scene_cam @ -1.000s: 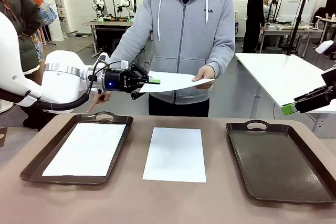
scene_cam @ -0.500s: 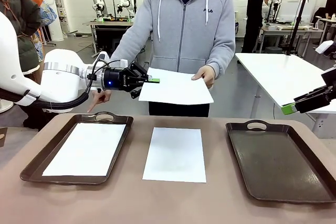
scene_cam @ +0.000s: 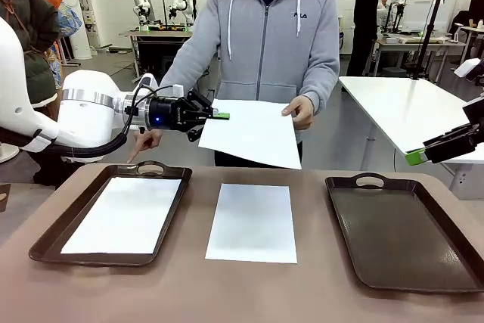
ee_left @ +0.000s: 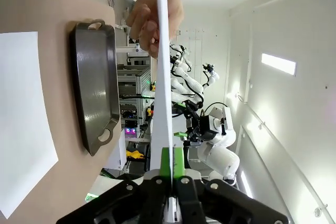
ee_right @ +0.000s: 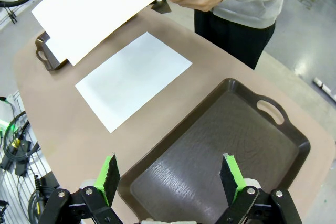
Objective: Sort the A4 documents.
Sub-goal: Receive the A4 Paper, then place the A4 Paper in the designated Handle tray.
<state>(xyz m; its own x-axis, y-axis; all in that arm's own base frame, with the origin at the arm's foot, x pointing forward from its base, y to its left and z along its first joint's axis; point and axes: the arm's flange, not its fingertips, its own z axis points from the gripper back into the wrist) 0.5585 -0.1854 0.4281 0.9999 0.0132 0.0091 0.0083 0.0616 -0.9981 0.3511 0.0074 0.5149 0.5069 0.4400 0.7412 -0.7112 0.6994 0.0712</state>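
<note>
One A4 document (scene_cam: 253,132) hangs tilted in the air over the table's far edge. My left gripper (scene_cam: 221,116) is shut on its left edge, and the person's hand (scene_cam: 301,111) holds its right corner. In the left wrist view this sheet (ee_left: 163,66) shows edge-on between the green pads of my left gripper (ee_left: 172,156). A second sheet (scene_cam: 125,214) lies in the left brown tray (scene_cam: 53,236). A third sheet (scene_cam: 253,221) lies flat on the table's middle. My right gripper (scene_cam: 416,157) stands open at the far right, above the right tray (ee_right: 220,145).
The right brown tray (scene_cam: 401,240) holds nothing. The person stands at the far edge with the other hand (scene_cam: 142,144) pointing down near the left tray's handle. A white table (scene_cam: 401,107) stands behind on the right.
The held sheet has tipped from nearly level to a steep slant, its near edge dropping toward the table. My left gripper keeps its grip; the right arm has not moved.
</note>
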